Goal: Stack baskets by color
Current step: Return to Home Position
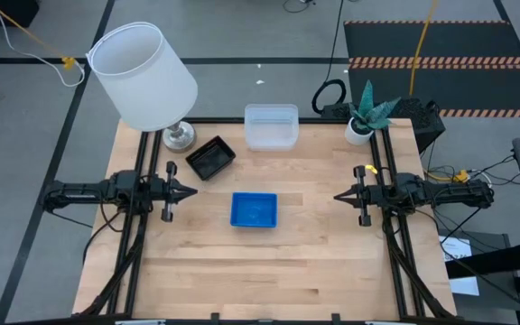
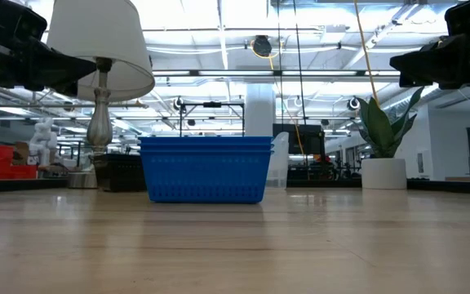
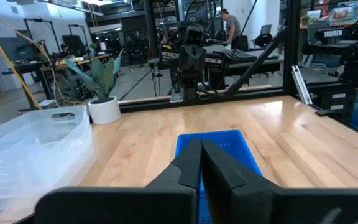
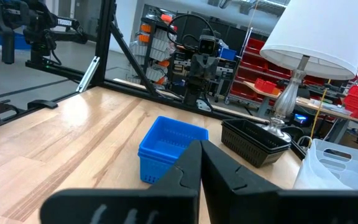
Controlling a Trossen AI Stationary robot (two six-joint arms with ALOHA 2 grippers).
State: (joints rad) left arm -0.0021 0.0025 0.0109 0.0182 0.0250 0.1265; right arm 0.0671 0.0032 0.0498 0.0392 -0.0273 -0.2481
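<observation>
A stack of bright blue baskets [image 1: 254,209] rests on its bottom at the table's middle, also seen in the low view [image 2: 206,168]. Black baskets [image 1: 210,157] sit nested at the far left beside the lamp. Clear baskets [image 1: 271,125] sit at the far middle edge. My left gripper [image 1: 193,191] hovers shut at the table's left side, pointing level toward the blue stack. My right gripper [image 1: 337,196] hovers shut at the right side, also level and facing the middle. Both are well apart from every basket.
A lamp with a white shade [image 1: 143,74] stands at the far left corner on a metal foot [image 1: 178,136]. A potted plant [image 1: 365,116] stands at the far right corner. Bare wood lies along the near half of the table [image 1: 260,275].
</observation>
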